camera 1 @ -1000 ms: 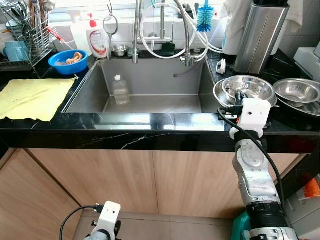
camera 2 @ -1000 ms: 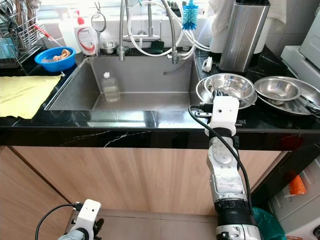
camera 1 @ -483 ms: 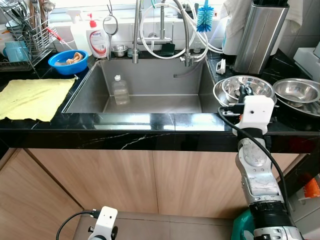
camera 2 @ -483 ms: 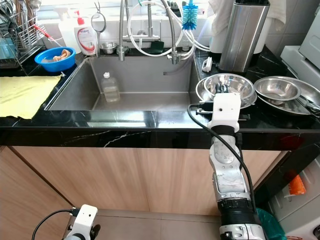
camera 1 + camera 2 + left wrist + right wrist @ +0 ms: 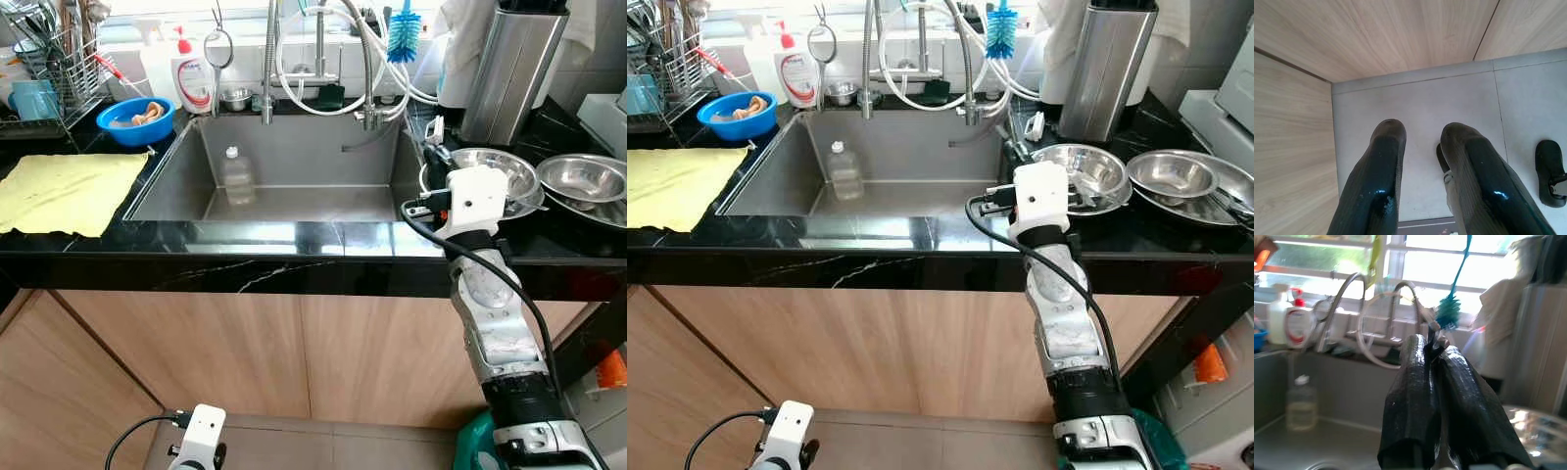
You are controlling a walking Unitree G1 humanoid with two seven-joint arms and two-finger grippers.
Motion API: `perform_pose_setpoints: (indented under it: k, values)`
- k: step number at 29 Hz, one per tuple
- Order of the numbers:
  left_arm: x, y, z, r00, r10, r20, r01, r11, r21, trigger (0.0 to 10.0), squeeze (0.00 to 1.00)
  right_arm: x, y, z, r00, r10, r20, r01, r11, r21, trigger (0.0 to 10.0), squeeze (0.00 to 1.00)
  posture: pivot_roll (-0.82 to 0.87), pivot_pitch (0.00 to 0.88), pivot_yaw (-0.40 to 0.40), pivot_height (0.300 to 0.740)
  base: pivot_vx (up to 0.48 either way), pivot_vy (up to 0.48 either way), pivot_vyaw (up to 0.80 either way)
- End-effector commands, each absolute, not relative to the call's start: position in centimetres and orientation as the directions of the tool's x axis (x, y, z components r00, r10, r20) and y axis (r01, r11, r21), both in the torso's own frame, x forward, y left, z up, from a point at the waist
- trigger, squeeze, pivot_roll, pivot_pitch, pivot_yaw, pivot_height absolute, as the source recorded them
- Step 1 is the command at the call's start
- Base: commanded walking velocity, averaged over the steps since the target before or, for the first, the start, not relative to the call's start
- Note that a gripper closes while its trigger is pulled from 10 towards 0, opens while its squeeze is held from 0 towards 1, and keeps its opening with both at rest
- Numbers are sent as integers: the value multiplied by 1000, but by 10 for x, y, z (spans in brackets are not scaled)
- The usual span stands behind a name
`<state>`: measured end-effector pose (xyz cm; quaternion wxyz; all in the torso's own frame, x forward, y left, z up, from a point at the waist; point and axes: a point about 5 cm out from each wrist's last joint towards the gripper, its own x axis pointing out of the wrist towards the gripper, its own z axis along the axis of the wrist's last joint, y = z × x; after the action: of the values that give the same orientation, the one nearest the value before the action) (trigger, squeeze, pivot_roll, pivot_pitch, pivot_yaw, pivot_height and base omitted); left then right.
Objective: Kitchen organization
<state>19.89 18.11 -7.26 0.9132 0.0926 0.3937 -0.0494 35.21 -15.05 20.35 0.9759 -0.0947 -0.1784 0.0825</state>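
Two steel bowls are seen on the black counter at its right end, just right of the sink; the nearer bowl lies close to the sink's right rim. The right gripper is held above the counter's front edge, between sink and nearer bowl, its fingers pressed together on a thin metal utensil. The left gripper hangs idle near the floor by the cabinet, fingers slightly parted and empty. A small bottle stands in the sink's left rear part; a blue bowl and yellow cloth lie on the counter's left side. The step in hand is judged to be carrying the utensil from the nearer bowl toward the sink. For the next move the fingers would need to stay closed and carry the utensil to the sink.
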Motion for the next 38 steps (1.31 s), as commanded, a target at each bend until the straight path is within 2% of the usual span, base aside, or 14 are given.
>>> perform_pose_setpoints:
  k: [1, 8, 11, 17, 24, 38]
  values:
    - [196, 189, -74, 676, 8, -737, 142, 980, 142, 10000, 0, 357, -144, 210, 916, 238, 323, -192, 967, -168, 10000, 0, -74, 0, 61, 740, 0, 0, 0]
    - [190, 189, -77, 662, 9, -750, 146, 979, 141, 10000, 0, 365, -139, 206, 910, 328, 252, -295, 942, -159, 10000, 0, -77, 0, 61, 740, 0, 0, 0]
    - [196, 182, -74, 686, -8, -727, 154, 979, 135, 10000, 0, 367, -139, 198, 916, 346, 203, -329, 938, -112, 10000, 0, -76, 0, 62, 740, 0, 0, 0]
    - [209, 172, -63, 744, -46, -666, 185, 973, 139, 10000, 0, 376, -144, 183, 945, 310, 108, -298, 948, -116, 10000, 0, -78, 0, 61, 740, 0, 0, 0]
    - [205, 183, -66, 729, -29, -684, 176, 973, 147, 10000, 0, 382, -145, 178, 955, 288, 67, -281, 955, -99, 10000, 0, -69, 0, 60, 740, 0, 0, 0]
    - [195, 189, -73, 690, -12, -724, 175, 973, 150, 10000, 0, 384, -146, 168, 970, 240, 29, -238, 969, -59, 10000, 0, -66, 0, 68, 740, 0, 0, 0]
